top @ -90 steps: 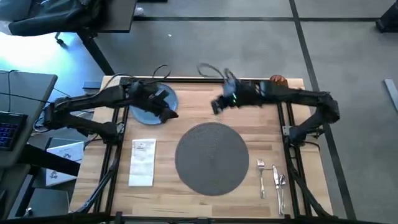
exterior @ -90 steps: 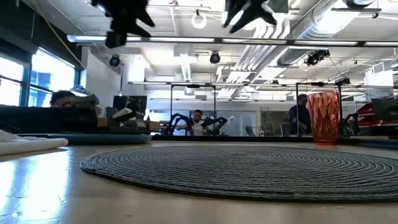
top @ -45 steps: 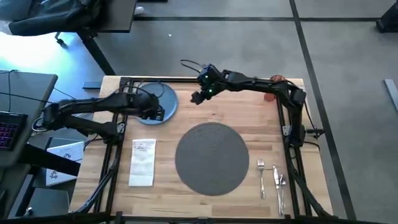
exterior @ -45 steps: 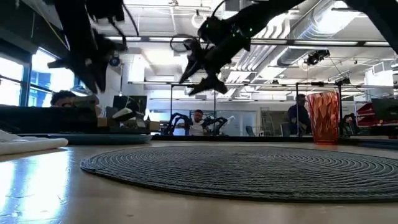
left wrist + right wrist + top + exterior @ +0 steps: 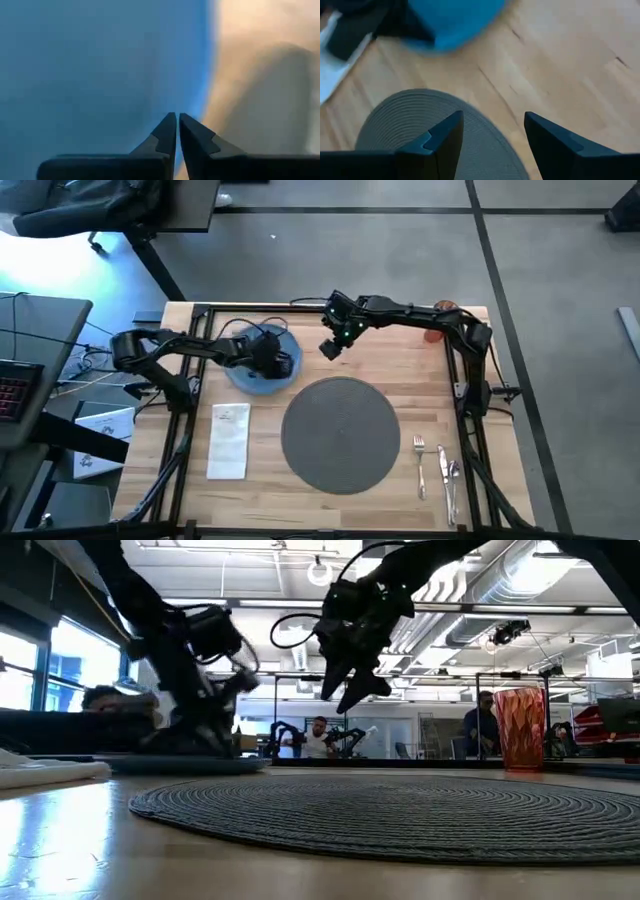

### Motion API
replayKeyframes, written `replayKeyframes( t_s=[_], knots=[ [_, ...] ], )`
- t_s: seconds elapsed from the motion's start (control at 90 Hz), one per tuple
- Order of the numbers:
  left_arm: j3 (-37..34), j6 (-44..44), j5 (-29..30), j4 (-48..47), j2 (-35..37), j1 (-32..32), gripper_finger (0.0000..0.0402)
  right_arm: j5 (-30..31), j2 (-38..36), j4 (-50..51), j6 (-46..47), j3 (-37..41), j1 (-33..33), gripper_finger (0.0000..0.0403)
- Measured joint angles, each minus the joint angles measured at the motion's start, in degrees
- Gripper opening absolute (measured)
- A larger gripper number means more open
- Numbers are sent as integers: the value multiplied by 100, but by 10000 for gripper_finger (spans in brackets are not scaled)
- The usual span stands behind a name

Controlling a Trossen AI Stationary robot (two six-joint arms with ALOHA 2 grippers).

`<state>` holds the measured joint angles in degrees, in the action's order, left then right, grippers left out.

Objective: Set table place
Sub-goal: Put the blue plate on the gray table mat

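Sliding toward the mat (image 5: 340, 435), the plate (image 5: 262, 360) has left the far left corner of the counter (image 5: 390, 360) where it lay half a second ago. The left end effector (image 5: 268, 358) sits directly on the plate, its fingers pressed together at the rim, probably pinching it. The right end effector (image 5: 330, 345), fingers spread and empty, hangs in the air above the wood, with the plate beside it and the mat just under its tips. I judge the plate has only just started toward its place.
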<state>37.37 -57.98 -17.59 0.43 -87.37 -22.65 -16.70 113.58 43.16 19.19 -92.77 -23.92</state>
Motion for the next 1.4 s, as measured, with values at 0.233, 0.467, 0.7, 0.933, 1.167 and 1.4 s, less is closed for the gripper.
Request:
replayKeyframes(
  t_s=[0.233,0.467,0.7,0.933,1.167,1.4],
  knots=[
    [878,-47,243,-1404,962,362,0,3,53,-88,173,-4,-1,197],
    [1027,-334,441,-4041,1734,833,0,-278,720,-326,637,-4,55,198],
    [988,283,1960,-5801,1438,1291,0,-544,1209,-660,1086,-2,109,198],
    [196,667,1996,-4270,841,1250,0,-692,1296,-1007,1105,-4,289,197],
    [-91,741,1689,-3310,286,1265,0,-1054,1518,-1251,1548,-4,476,197],
    [145,1186,1816,-3505,417,1251,0,-1055,1513,-1129,1319,-7,521,142]
  ],
)
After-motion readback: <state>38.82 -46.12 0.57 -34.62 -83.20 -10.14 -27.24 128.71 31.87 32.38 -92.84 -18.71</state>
